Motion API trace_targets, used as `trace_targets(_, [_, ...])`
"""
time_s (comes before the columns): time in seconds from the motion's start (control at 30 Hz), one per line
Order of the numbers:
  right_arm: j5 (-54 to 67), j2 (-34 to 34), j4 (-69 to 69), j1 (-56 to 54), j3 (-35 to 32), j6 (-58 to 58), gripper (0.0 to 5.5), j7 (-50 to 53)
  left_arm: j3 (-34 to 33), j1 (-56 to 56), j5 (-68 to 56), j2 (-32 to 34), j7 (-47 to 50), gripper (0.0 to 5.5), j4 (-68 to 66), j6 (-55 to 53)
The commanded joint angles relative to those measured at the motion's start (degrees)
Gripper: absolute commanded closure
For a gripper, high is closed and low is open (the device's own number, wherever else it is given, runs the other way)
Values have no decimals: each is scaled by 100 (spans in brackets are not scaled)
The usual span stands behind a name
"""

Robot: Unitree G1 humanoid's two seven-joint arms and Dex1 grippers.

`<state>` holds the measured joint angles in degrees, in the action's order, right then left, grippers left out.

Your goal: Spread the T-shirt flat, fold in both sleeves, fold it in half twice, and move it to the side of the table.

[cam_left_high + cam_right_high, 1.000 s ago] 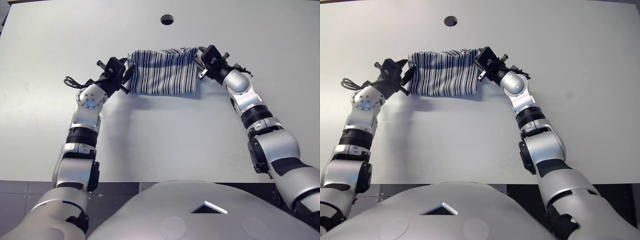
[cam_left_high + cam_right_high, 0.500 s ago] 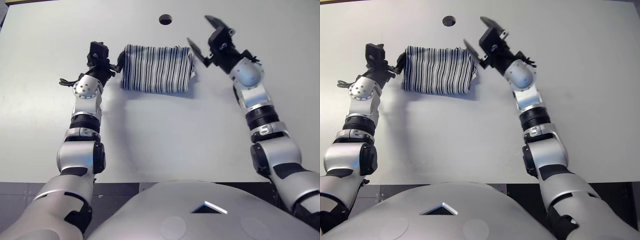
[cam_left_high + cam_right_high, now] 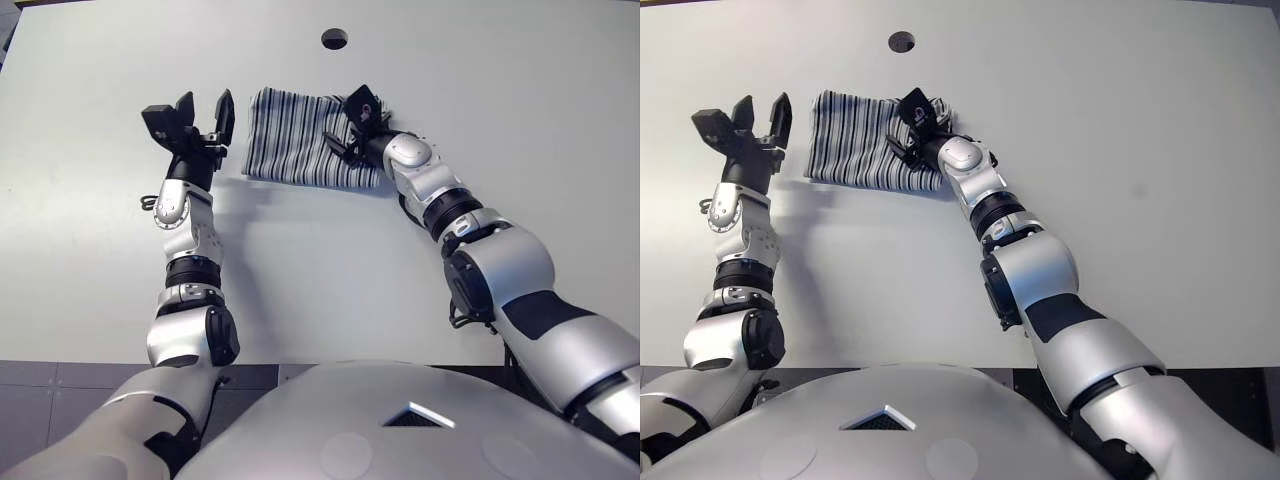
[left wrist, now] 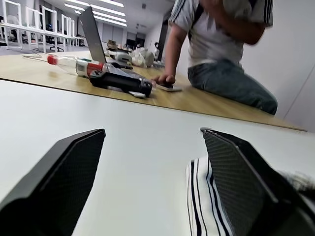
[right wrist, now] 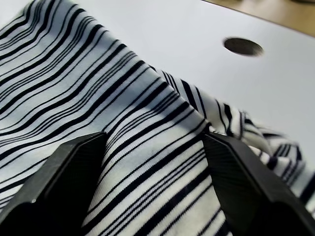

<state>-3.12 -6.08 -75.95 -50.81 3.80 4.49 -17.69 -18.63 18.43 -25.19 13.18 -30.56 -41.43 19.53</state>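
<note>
The T-shirt point(image 5: 123, 88) is soft knitted cloth, matt, with a fine ribbed weave showing across its stripes. It lies on a table point(image 3: 420, 290) whose white top looks smooth and matt, like laminate, with only a faint sheen. The left gripper point(image 4: 152, 131) and the right gripper point(image 5: 153, 136) both have fingers of a black, matt material with a fine woven, carbon-like grain. Beyond the table's far edge, a desk point(image 4: 39, 73) has a tan, wood-look top with a slight gloss, and a bottle point(image 4: 74, 65) on it is clear plastic.
</note>
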Motion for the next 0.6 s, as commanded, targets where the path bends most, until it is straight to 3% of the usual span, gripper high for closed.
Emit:
trace_targets(0.03, [-40,544,-201,270,-298,-490,193,714,-357,-144,-255,-5,470,179,455,-360])
trace_targets(0.13, [15,1201,-178,380,-653,-392,193,1433,-561,-179,-423,-48,759,179,884,-494])
trace_targets(0.33, [1385,2745,-141,1053,-2567,-531,193,2811,-784,-290,-542,-161,1037,179,1075,-523])
trace_targets(0.6, [2288,3277,56,1296,-3871,170,193,3759,-417,-793,541,-715,1814,179,1546,559])
